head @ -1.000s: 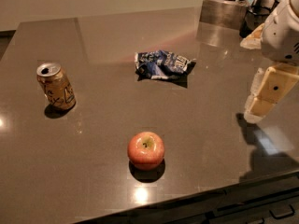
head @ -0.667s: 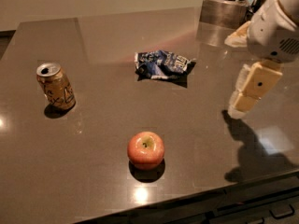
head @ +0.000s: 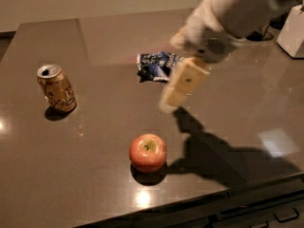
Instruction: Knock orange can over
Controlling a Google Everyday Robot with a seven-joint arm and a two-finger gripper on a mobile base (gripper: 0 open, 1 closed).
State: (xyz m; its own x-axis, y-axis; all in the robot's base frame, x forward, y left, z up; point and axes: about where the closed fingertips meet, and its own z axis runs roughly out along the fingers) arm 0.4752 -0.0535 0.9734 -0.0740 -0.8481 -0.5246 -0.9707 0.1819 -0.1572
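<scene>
The orange can (head: 57,88) stands upright at the left of the dark table (head: 104,46), its silver top facing up. My gripper (head: 183,83) hangs from the white arm at upper right, above the table's middle. It is well to the right of the can and just above and right of the red-yellow apple (head: 148,152). It touches nothing.
A blue-and-white foil snack bag (head: 157,64) lies behind the gripper at mid table. A white object (head: 292,32) stands at the far right edge. The table's front edge runs along the bottom right.
The arm has swung left from the table's right side toward the middle, now in front of the snack bag. The can, apple and bag keep their places on the table.
</scene>
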